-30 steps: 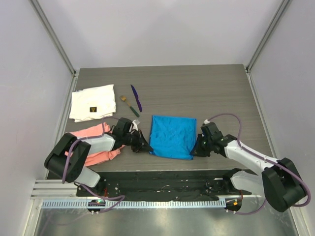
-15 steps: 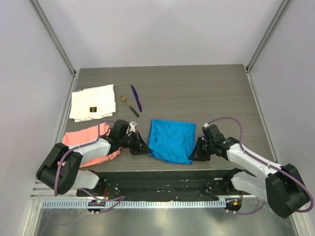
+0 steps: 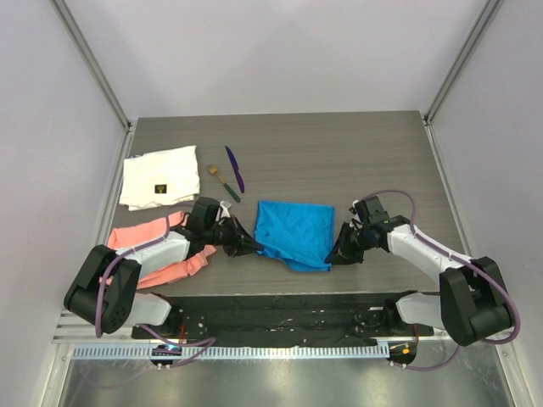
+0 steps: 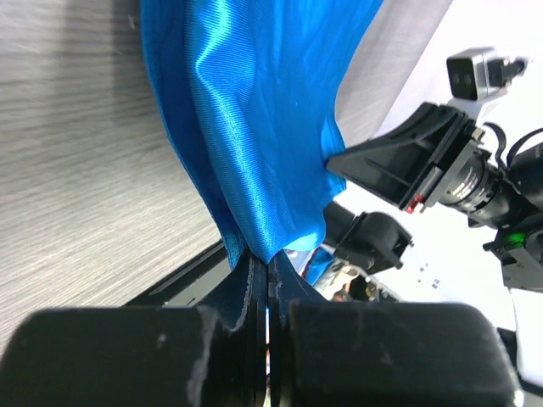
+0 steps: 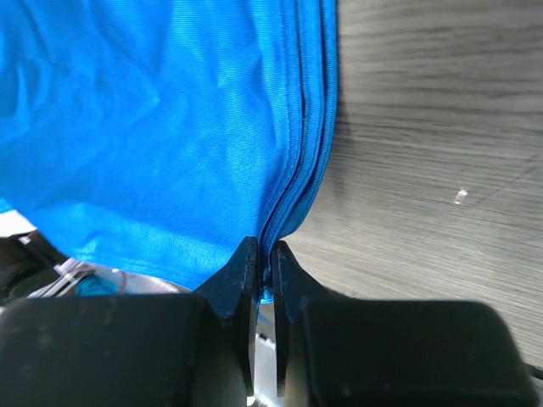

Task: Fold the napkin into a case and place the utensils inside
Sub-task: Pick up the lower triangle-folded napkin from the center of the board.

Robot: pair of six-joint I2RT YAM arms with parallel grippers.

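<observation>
Left pincer is clamped tight on the near-left corner of the napkin; in the left wrist view the two fingers are pressed together with a fold of shiny blue cloth squeezed between the tips, and the fabric bunches into ridges leading away from them. Right pincer is doing the same on the near-right corner; its fingers are closed on the cloth's edge, and from the right wrist view that edge looks like a few layers stacked on each other, so it seems doubled over there; can't tell how many layers.

From the top view the napkin sits stretched between the two pincers, near the front middle of the worktop; it reads as a wide rectangle, a bit rumpled, with the near edge sagging lower toward the right corner; can't tell if the pinched corners are lifted off the surface or not.

Just left of the left arm there's a salmon-pink cloth, partly under the arm and lying crumpled along it.

Further back, the purple utensil and the green-handled utensil lie side by side on the bare wood, close together, well apart from the napkin and behind its left corner; neither is on or in the blue cloth.

Left of those, the white cloth lies flat near the left edge, with a small dark label on it.
</observation>
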